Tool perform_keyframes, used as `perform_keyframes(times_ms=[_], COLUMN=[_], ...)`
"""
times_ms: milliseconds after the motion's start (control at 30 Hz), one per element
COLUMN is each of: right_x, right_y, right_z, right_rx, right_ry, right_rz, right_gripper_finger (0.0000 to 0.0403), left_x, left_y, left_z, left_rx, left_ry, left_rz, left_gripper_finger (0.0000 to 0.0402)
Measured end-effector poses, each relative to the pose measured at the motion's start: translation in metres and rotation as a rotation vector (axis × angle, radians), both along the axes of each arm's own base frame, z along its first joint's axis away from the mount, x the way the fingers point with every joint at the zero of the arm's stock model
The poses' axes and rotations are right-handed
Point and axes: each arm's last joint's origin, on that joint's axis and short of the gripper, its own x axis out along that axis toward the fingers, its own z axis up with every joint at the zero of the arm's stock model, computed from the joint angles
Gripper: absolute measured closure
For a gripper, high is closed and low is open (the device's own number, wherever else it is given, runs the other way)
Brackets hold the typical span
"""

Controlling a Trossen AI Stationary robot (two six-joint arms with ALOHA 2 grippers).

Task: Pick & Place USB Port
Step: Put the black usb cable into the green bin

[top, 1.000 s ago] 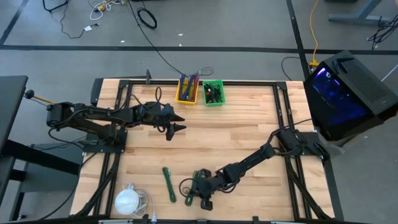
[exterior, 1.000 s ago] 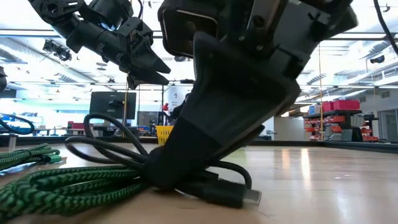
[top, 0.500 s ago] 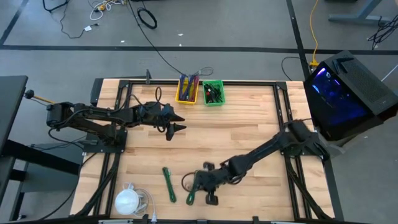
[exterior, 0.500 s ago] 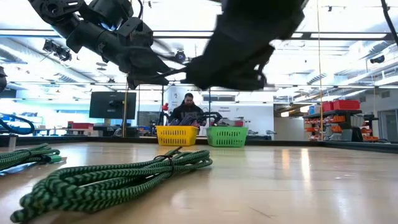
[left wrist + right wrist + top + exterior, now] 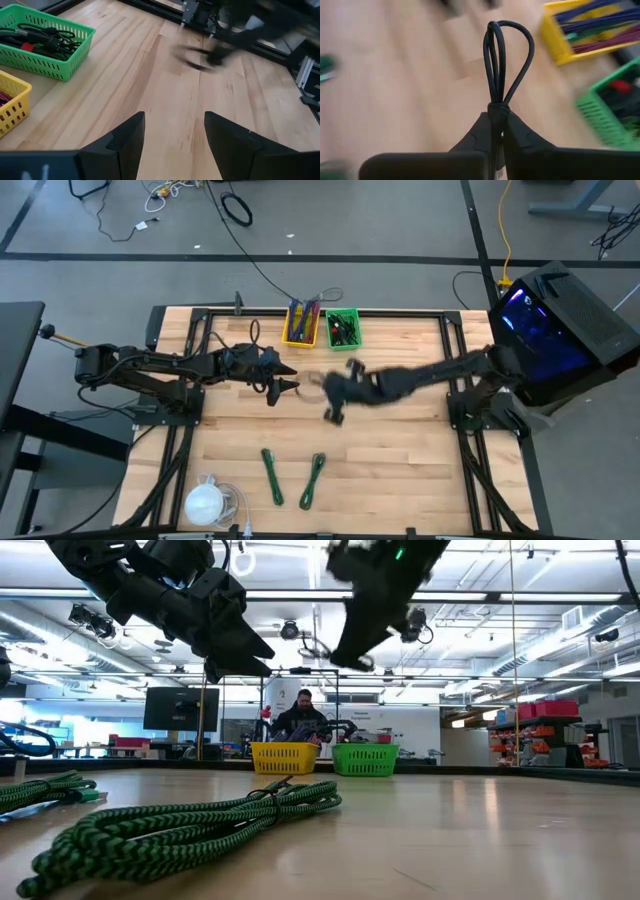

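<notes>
Lying nearest on the smooth wooden table (image 5: 400, 450), two green braided cords (image 5: 190, 825) remain there: the right gripper (image 5: 496, 131) has lifted the black cable (image 5: 501, 60), fingers clamped on its looped, glossy bundle, and swung mid-table toward the green bin (image 5: 343, 329), so placing looks next. Beyond, the left gripper (image 5: 172, 137) waits, fingers apart.
</notes>
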Motion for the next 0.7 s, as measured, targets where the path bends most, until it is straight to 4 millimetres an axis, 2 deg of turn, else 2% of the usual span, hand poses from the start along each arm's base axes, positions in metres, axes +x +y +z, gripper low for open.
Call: perform_keyframes(times_ms=[167, 267, 367, 533, 700], right_x=[0.003, -0.002, -0.010, -0.024, -0.038], right_y=[-0.073, -0.118, -0.154, -0.196, -0.219], right_z=[0.000, 0.001, 0.000, -0.013, -0.042], right_rx=[-0.032, -0.029, -0.035, 0.017, 0.048], right_ry=[0.006, -0.008, -0.023, -0.076, -0.128], right_rz=[-0.101, -0.190, -0.273, -0.346, -0.395], right_gripper_finger=[0.0389, 0.0389, 0.0389, 0.0389, 0.0389], left_x=[0.000, 0.000, 0.000, 0.000, 0.000], left_y=[0.000, 0.000, 0.000, 0.001, 0.001], left_z=[0.000, 0.000, 0.000, 0.000, 0.000], left_rx=[0.001, 0.001, 0.002, 0.014, 0.026], left_ry=[-0.001, -0.001, -0.001, 0.000, 0.000], left_rz=[0.001, 0.002, 0.005, 0.015, 0.025], left_gripper_finger=[0.0191, 0.0191, 0.0191, 0.0191, 0.0191])
